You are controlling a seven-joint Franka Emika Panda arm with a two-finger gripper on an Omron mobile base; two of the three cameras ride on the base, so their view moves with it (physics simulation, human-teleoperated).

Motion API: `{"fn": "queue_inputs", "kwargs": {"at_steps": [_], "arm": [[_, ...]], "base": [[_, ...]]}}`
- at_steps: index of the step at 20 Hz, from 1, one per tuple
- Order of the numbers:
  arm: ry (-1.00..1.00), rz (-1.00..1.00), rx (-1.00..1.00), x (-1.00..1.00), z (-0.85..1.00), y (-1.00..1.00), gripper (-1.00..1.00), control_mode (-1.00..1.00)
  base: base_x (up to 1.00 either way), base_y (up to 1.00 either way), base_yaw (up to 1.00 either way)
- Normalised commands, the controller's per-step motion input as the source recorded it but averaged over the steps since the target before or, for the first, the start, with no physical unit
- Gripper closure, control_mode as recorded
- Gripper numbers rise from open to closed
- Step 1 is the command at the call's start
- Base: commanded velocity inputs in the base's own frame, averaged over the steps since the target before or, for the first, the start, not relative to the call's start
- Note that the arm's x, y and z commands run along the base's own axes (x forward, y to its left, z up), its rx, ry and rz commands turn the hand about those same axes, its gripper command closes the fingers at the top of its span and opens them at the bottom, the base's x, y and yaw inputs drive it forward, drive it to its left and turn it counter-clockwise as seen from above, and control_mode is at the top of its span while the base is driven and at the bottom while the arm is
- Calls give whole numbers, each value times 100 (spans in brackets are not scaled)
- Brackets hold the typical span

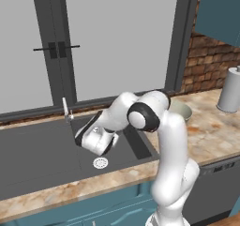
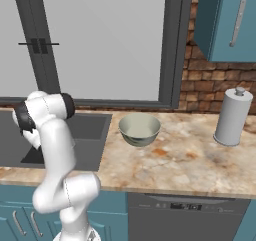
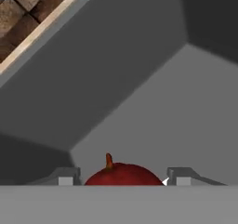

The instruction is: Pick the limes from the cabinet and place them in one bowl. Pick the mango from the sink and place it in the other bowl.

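Observation:
A red mango [image 3: 123, 175] with a short stem lies on the dark grey sink [image 1: 37, 150] floor near a corner. My gripper [image 3: 123, 181] is open, with one fingertip [image 3: 66, 177] close on each side of the fruit. My hand [image 1: 95, 143] is low inside the basin, above the silver drain [image 1: 100, 162]. A pale grey-green bowl [image 2: 140, 130] stands on the counter just right of the sink [image 2: 90, 127]. The teal cabinet [image 2: 225, 20] hangs at the upper right with its door closed. The limes and the red bowl are out of view.
A slim faucet [image 1: 65, 109] stands at the sink's back edge below the window. A tall grey canister [image 2: 232, 117] stands on the marble counter [image 2: 180, 160] at the right by the brick wall. A dishwasher front [image 2: 185, 215] sits under the counter.

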Motion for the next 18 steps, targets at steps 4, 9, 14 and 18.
{"fn": "queue_inputs", "kwargs": {"at_steps": [4,9,14,18], "arm": [[1,-7,-1,-27,100,-18,100,-100],[0,-6,0,-23,100,-5,100,-100],[0,-6,0,-19,100,0,100,-100],[0,-5,0,-21,100,0,100,-100]], "base": [[0,0,0],[0,0,0],[0,0,0],[0,0,0]]}}
